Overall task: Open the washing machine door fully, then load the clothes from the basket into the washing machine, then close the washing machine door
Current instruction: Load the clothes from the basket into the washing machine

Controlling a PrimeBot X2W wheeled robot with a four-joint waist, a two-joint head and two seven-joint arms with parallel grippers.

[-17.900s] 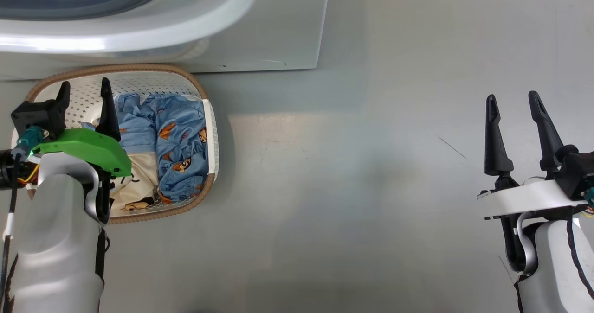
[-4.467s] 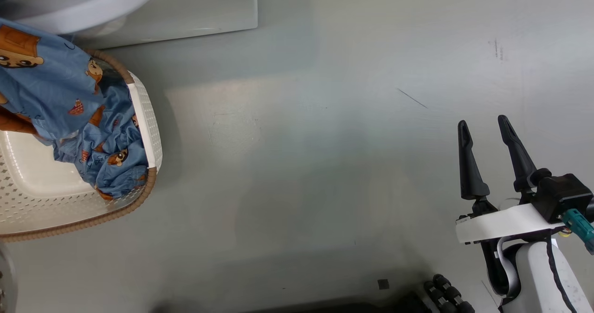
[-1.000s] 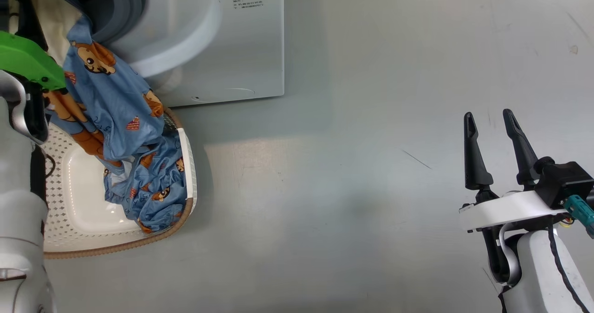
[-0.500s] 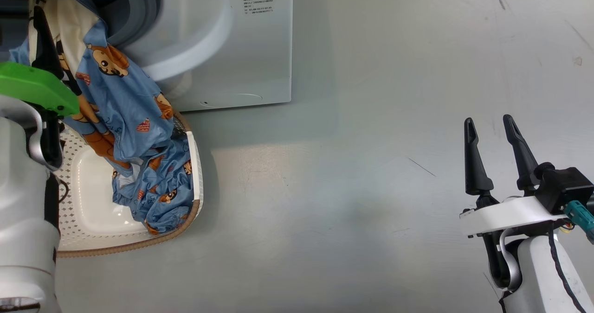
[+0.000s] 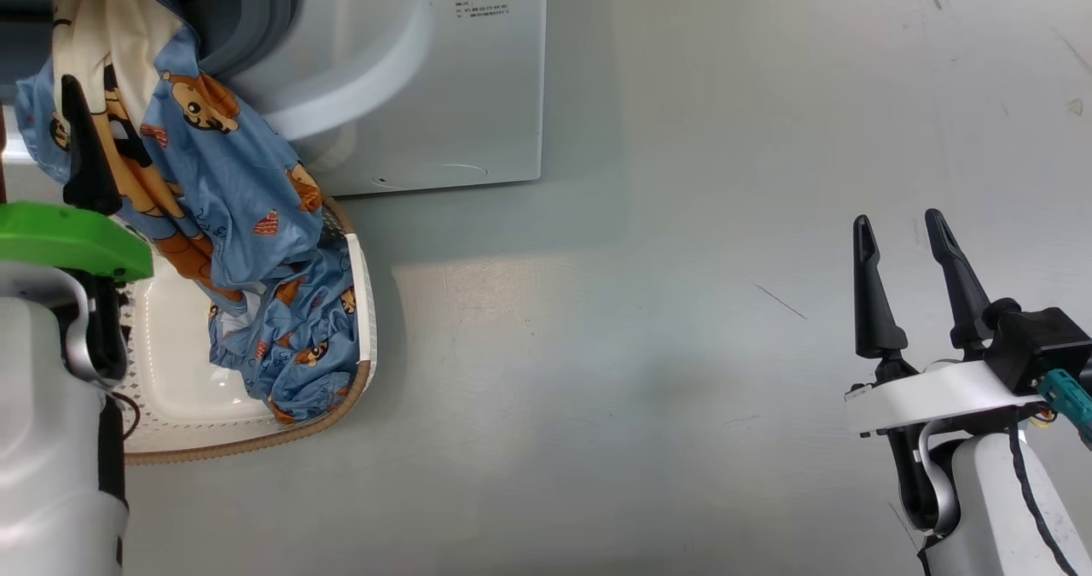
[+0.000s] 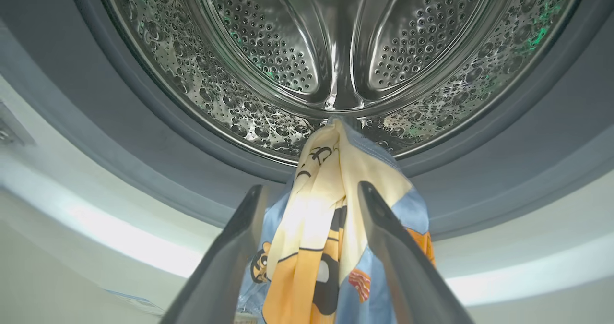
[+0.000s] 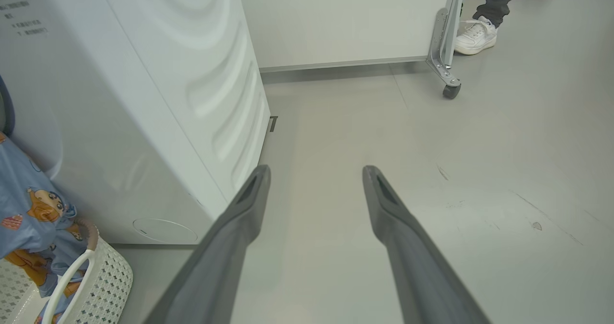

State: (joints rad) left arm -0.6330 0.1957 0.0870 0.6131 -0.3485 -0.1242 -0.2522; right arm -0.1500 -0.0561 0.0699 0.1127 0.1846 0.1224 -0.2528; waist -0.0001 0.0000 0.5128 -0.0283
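At the far left, the left gripper (image 6: 309, 189) stands before the mouth of the washing machine (image 5: 478, 90) with its two fingers spread wide. It clamps nothing. The clothes (image 5: 230, 183) pass loosely between the fingers. The top of the bundle, cream cloth over blue, is draped over the lower lip of the drum (image 6: 268, 41), across the grey gasket (image 6: 144, 137). The rest hangs down the front of the machine. Its blue tail is bunched against the right edge of the basket (image 5: 256, 439), which sits on the floor (image 5: 640, 346) just in front of the washer.

The load looks only partly in. It seems light and soft, and most of it hangs outside the drum. Thin fabric resting on smooth rubber may well slide back down into the basket. A good place to take hold is probably the thick folded part just below the gasket, where the two pieces overlap, so both would come up in one pinch. The loose blue tail would likely just stretch and trail if pulled. A grasp low in the basket could also snag the perforated wall.

Further right the floor is bare grey. Near its right edge the right gripper (image 5: 897, 216) hangs with its fingers apart and empty, well away from the machine.
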